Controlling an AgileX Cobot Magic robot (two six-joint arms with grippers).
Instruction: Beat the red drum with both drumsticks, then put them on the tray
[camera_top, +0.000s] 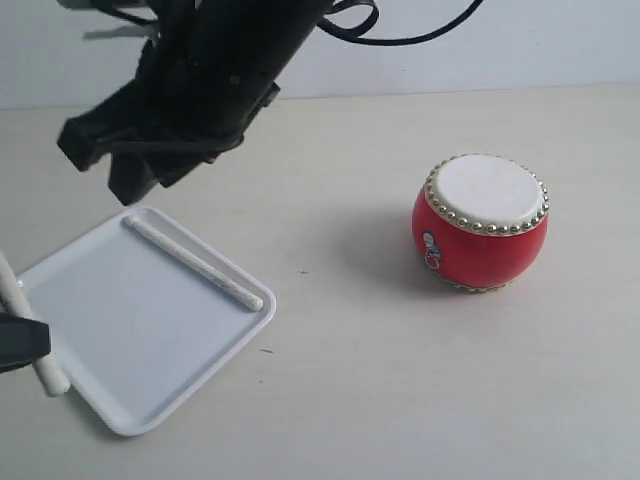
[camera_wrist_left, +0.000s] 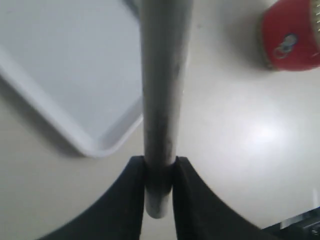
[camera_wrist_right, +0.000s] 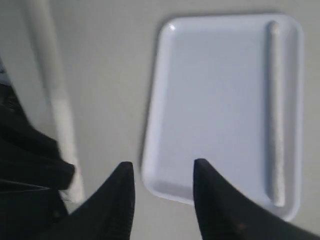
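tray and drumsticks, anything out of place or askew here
Nothing damaged or spilled. One drumstick lies flat inside the tray along one rim; the other drumstick is not on it, clamped in the left hand near the tray's edge. The red drum stands upright.

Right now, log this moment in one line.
left gripper: shut on held drumstick; right gripper: open; second drumstick: in tray; red drum: upright
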